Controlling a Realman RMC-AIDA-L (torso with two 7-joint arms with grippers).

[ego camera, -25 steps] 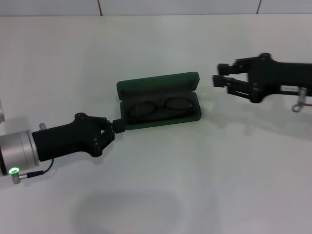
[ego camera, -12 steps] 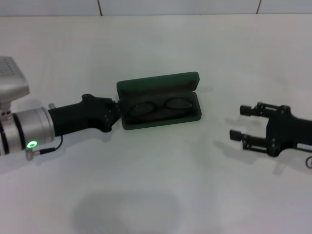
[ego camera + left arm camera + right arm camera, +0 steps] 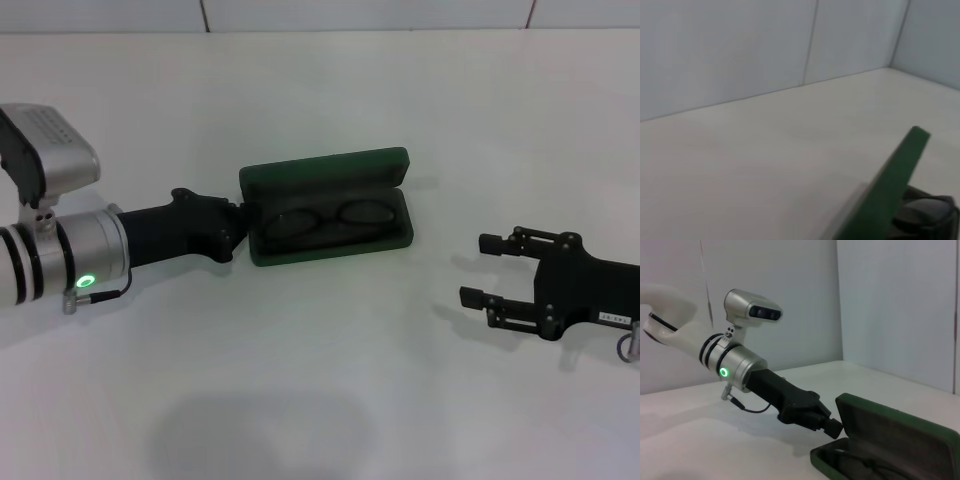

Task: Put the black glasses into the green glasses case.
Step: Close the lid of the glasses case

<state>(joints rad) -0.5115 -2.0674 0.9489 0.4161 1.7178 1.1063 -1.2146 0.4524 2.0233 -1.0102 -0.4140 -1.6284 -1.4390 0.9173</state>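
Fingers of my right claw (image 3: 478, 270) stand spread and empty, low over the white bench (image 3: 330, 380), well apart from the work. My left claw (image 3: 238, 228) sits against the left end of the dark green rectangular hard case (image 3: 330, 210); it is nearly shut. Inside the case's tray lie the thin black-framed glasses (image 3: 328, 217), lenses up. I judge the frame light, springy and fragile, its clear lenses prone to smearing; any hold belongs on the bridge or a rim edge. The case looks rigid, smooth-shelled, round-cornered and dark-lined, its hinged lid upright behind the tray.
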